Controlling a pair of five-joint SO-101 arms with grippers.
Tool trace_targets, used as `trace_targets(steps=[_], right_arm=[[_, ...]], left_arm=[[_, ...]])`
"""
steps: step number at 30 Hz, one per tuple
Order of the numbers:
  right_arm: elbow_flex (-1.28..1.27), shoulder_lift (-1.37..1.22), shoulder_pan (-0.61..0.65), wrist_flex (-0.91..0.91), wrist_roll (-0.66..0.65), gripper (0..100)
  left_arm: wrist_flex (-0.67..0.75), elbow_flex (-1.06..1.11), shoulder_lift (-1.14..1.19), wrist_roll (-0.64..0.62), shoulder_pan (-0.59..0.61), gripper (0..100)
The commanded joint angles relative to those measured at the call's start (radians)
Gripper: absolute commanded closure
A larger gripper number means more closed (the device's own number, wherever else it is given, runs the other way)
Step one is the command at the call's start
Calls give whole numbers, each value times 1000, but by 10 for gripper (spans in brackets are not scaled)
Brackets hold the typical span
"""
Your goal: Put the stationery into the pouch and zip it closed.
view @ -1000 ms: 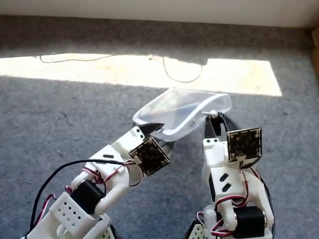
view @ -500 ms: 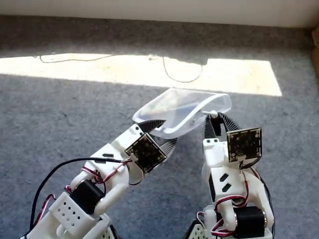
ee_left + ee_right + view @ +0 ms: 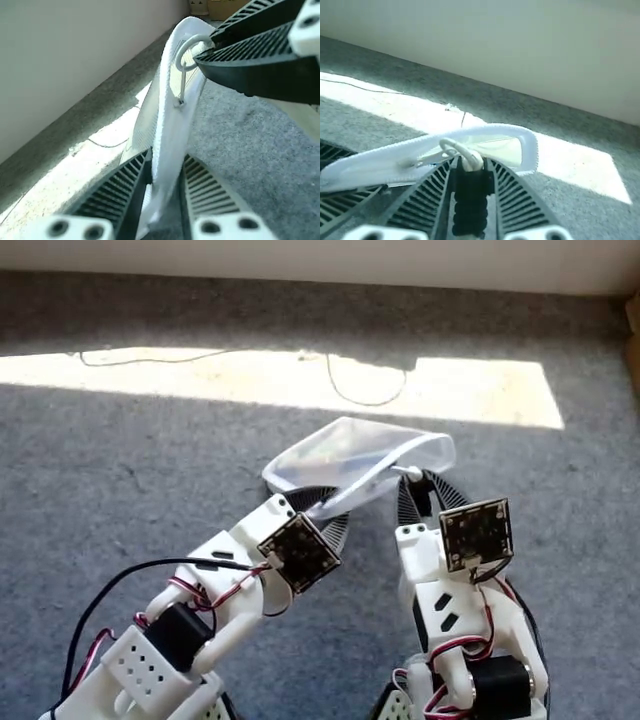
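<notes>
A translucent pouch [image 3: 350, 460] with a white zip edge hangs above the grey carpet between my two grippers. My left gripper [image 3: 322, 508] is shut on the pouch's zip edge [image 3: 167, 135], and in its own view the left gripper [image 3: 166, 167] pinches the white band from both sides. My right gripper [image 3: 408, 482] is shut on the zip pull [image 3: 462, 156], a white ring [image 3: 187, 45] at the other end of the zip. Faint coloured shapes [image 3: 335, 448] show through the pouch wall. The right gripper [image 3: 468, 167] has the pouch [image 3: 490, 142] just beyond its tips.
Grey carpet [image 3: 120, 480] covers the floor. A sunlit strip [image 3: 200, 380] runs across the far side with a thin dark cable [image 3: 365, 398] lying in it. A pale wall [image 3: 520, 40] stands behind.
The right gripper has shifted left toward the left gripper with the zip pull. The pouch mouth has narrowed and the pouch looks flatter.
</notes>
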State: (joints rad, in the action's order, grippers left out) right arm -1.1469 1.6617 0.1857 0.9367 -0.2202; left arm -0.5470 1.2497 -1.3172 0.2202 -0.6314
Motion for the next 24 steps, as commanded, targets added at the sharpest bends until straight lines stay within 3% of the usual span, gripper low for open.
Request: trace_targets(steps=[1,5,13,24], right_arm=[[7,-1,25,12,-14,991],[12,-1,-10,8,-12,991],[65,-1,-143,8,25,991],[65,-1,-205,-21,29,991]], left_arm=[[21,-59,-15,-8,-25,995],[12,-59,-15,-8,-24,994],[-140,-74,-142,-8,-24,995],[-272,-61,-321,28,-24,995]])
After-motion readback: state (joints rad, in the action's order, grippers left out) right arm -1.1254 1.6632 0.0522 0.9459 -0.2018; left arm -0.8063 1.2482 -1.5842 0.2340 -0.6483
